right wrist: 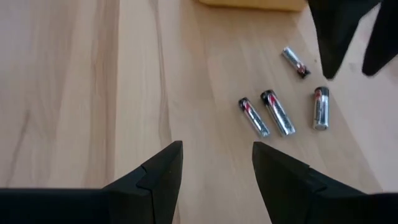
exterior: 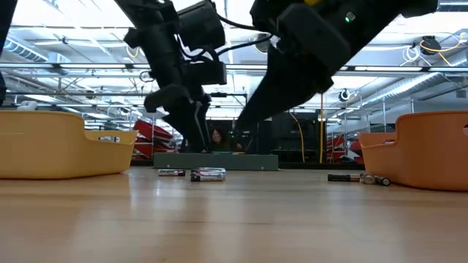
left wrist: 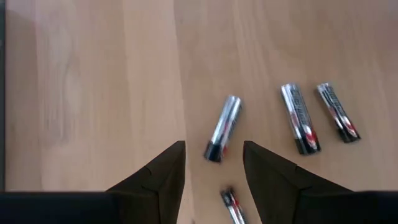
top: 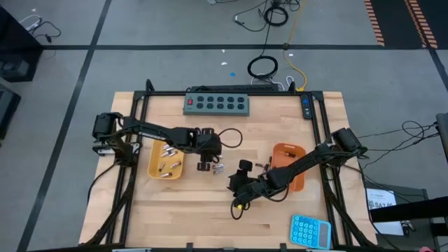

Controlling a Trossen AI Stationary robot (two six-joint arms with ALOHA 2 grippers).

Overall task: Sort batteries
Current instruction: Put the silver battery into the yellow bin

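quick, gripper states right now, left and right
Left gripper: open, empty, above a loose battery.
Right gripper: open, holding nothing.

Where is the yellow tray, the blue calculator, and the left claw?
yellow tray (top: 153, 162): high view, on its left wall.
blue calculator (top: 309, 231): high view, on its key face.
left claw (left wrist: 213, 165): left wrist view, midway between its two open fingertips, above loose batteries (left wrist: 223, 127).

The left gripper (top: 205, 166) is held low over the table's middle, fingers (left wrist: 158, 177) spread apart and empty. The right gripper (top: 235, 183) is extended toward it from the right, likewise parted and empty.
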